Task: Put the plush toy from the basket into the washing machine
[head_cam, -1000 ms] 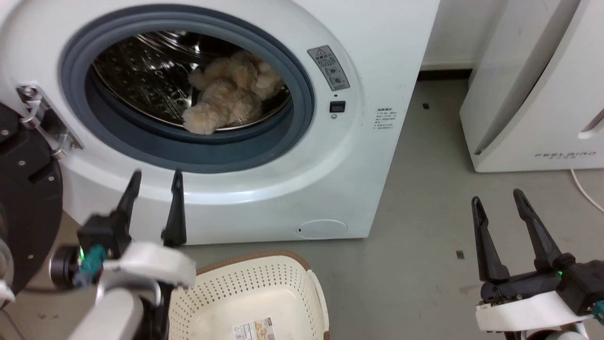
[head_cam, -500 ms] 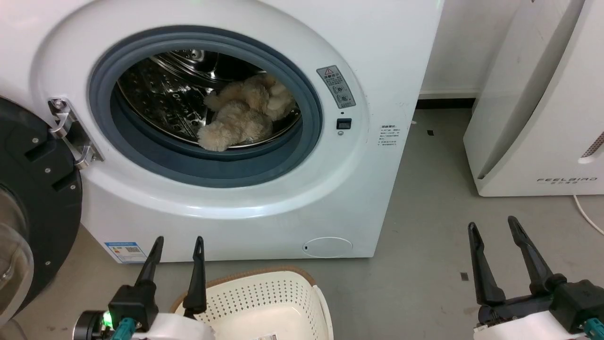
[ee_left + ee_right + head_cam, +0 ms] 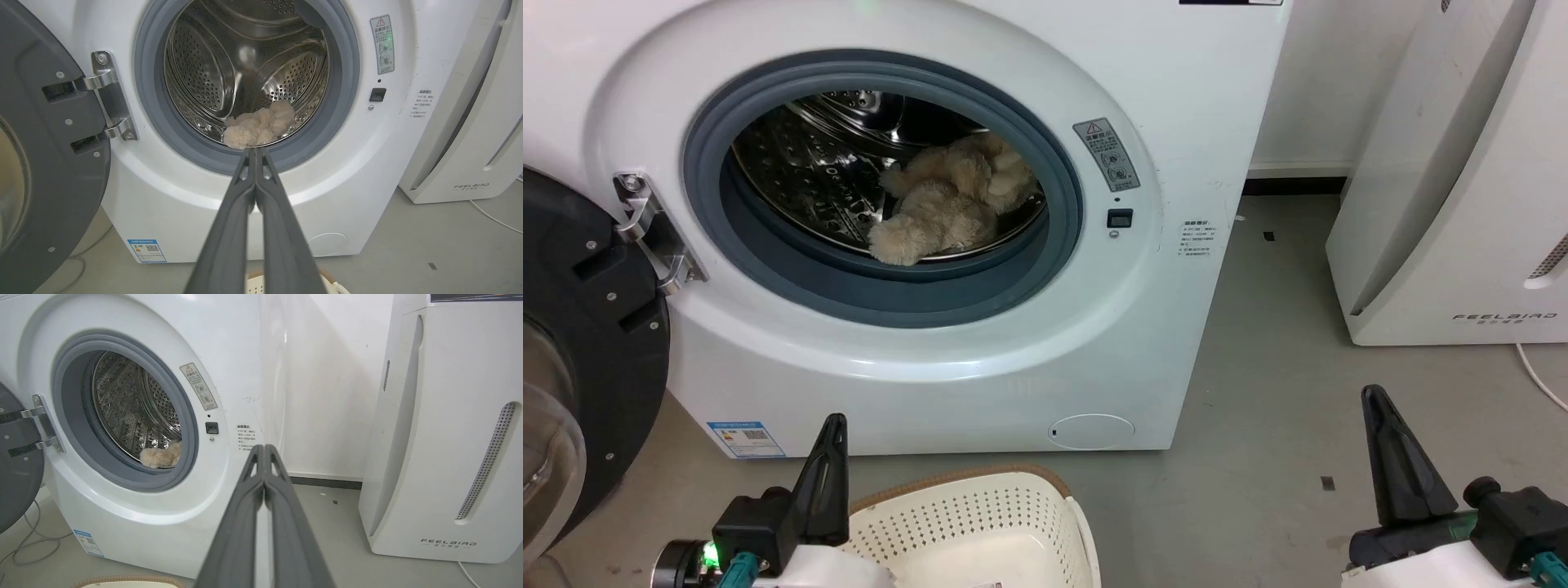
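Note:
The fluffy beige plush toy (image 3: 952, 200) lies inside the steel drum of the white washing machine (image 3: 1168, 122), near the front right of the porthole; it also shows as the toy (image 3: 259, 128) and the toy (image 3: 160, 456). The dark round door (image 3: 580, 343) stands open at the left. The cream basket (image 3: 980, 523) sits on the floor before the machine with nothing showing in it. My left gripper (image 3: 829, 429) is shut and holds nothing, beside the basket's left rim; its tips (image 3: 255, 151) meet. My right gripper (image 3: 1376, 400) is shut and holds nothing above the floor at the lower right (image 3: 263, 448).
A white slanted FEELBIRD appliance (image 3: 1462, 204) stands to the right of the washer, with a white cable (image 3: 1539, 371) on the floor beside it. Grey floor (image 3: 1258, 367) lies between the two machines. Grey cables (image 3: 28, 539) trail under the open door.
Both grippers have gone from open to shut, empty. The left arm has pulled down and back from the washer front. The head view has tilted and shifted, so the machine sits lower in it.

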